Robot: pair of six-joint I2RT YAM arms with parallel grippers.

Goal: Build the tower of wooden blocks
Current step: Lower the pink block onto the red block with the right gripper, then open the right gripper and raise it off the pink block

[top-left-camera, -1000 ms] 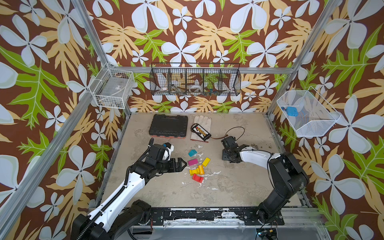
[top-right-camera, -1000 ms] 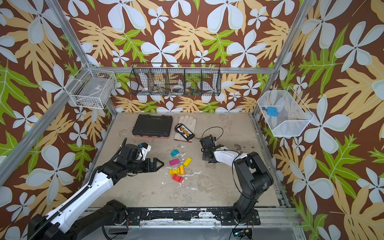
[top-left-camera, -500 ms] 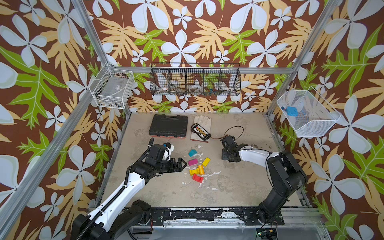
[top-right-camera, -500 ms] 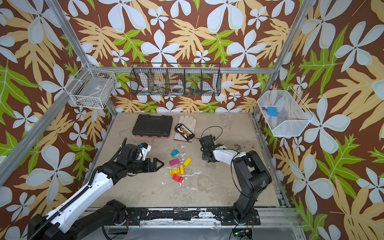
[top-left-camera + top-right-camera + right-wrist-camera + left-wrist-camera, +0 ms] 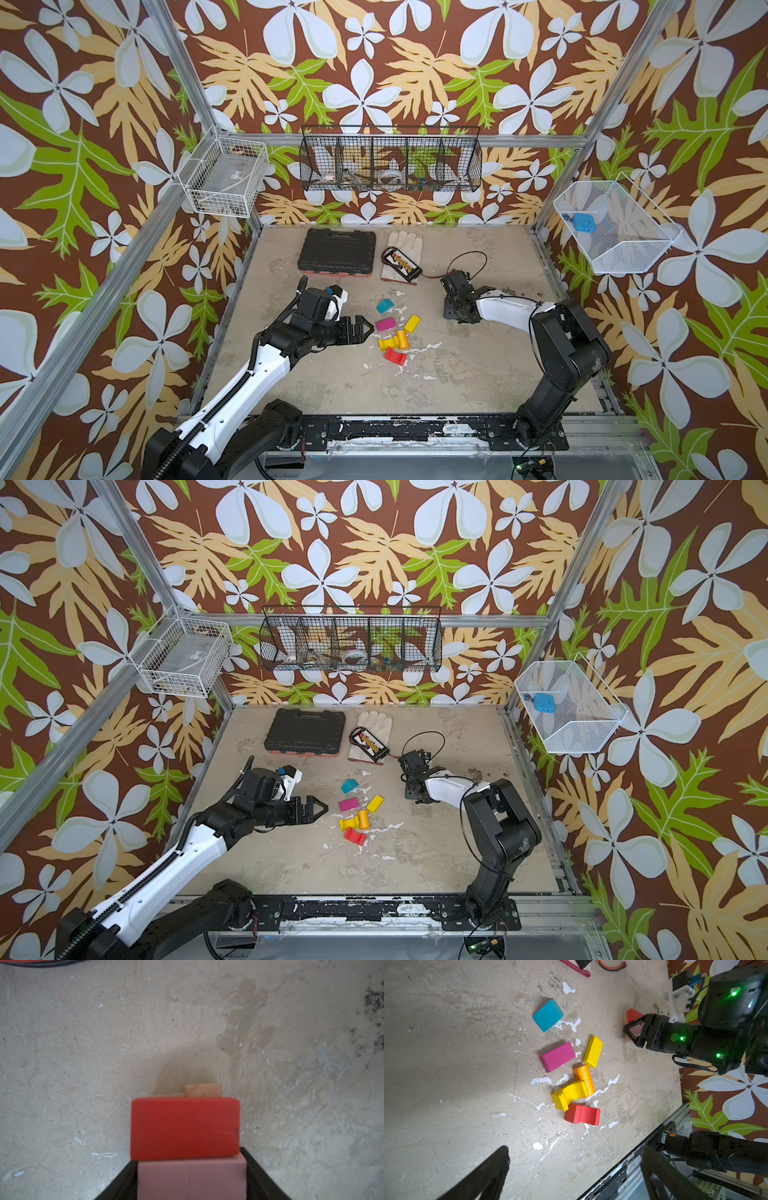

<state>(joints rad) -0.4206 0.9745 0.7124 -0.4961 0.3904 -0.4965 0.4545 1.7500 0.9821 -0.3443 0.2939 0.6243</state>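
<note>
In both top views six loose painted blocks (image 5: 386, 324) (image 5: 348, 804) lay mid-bench (image 5: 457, 374), just ahead of the left gripper (image 5: 365, 328), whose fingers stood wide and empty.

From the left wrist, the orange cylinder (image 5: 584, 1078) lay on its side, "Supermarket" printed along its length, one side against the yellow arch (image 5: 569, 1094).

From the right wrist, the right gripper (image 5: 190, 1165) clasped a smooth pink block (image 5: 191, 1178), with a red block (image 5: 185, 1128) and tan blocks (image 5: 202, 1090) beyond.

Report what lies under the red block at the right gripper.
Only tan wood peeks out past the red block; a pink block sits in the right gripper. Its actual support is covered.
</note>
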